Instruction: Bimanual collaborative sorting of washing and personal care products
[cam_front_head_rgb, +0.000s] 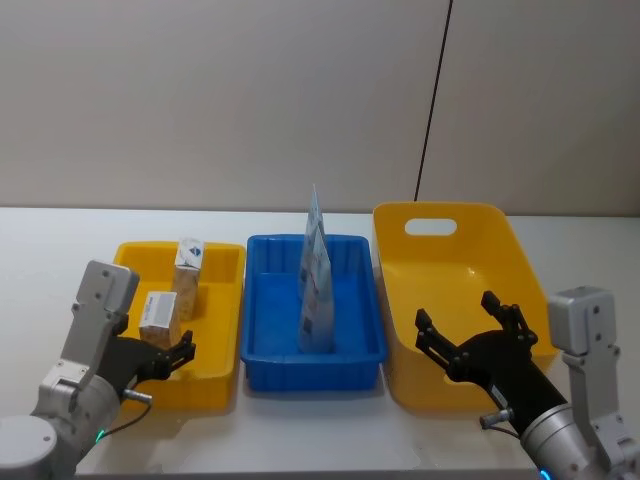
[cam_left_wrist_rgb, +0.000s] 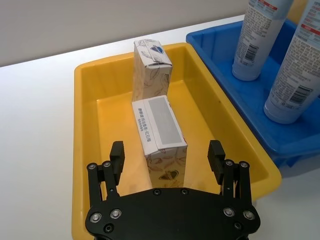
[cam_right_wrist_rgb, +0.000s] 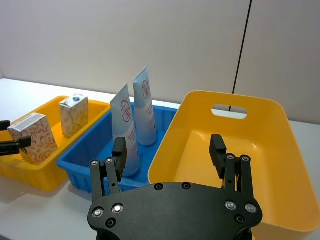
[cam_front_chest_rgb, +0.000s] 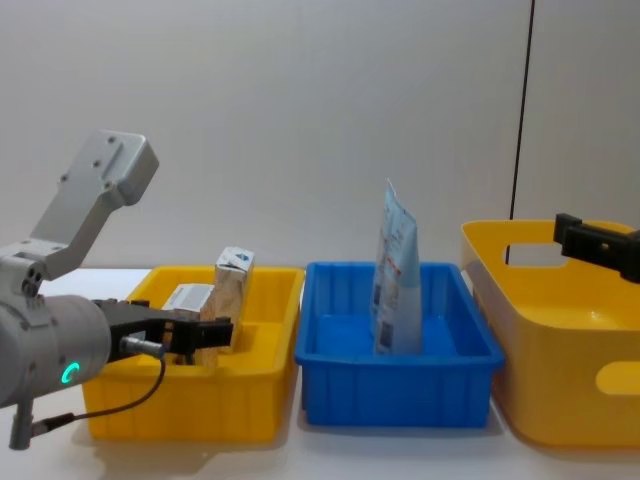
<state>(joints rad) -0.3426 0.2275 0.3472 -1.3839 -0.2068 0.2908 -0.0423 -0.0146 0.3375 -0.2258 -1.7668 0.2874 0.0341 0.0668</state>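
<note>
Two cream cartons with red-orange print stand in the small yellow bin (cam_front_head_rgb: 228, 300): a nearer one (cam_front_head_rgb: 158, 312) (cam_left_wrist_rgb: 159, 131) and a taller one (cam_front_head_rgb: 188, 268) (cam_left_wrist_rgb: 151, 67) behind it. My left gripper (cam_front_head_rgb: 165, 358) (cam_left_wrist_rgb: 166, 154) hovers open over the bin's near end, its fingers either side of the nearer carton without touching it. Two tall light-blue squeeze tubes (cam_front_head_rgb: 315, 280) (cam_right_wrist_rgb: 125, 125) stand upright in the blue bin (cam_front_head_rgb: 350, 350). My right gripper (cam_front_head_rgb: 456, 312) (cam_right_wrist_rgb: 167, 145) hangs open and empty over the near part of the large yellow basket (cam_front_head_rgb: 450, 250).
The three containers sit side by side on a white table (cam_front_head_rgb: 60, 240), close to its front edge. The large basket has a handle cut-out (cam_front_head_rgb: 431, 227) in its far wall. A wall with a black cable (cam_front_head_rgb: 435, 100) stands behind the table.
</note>
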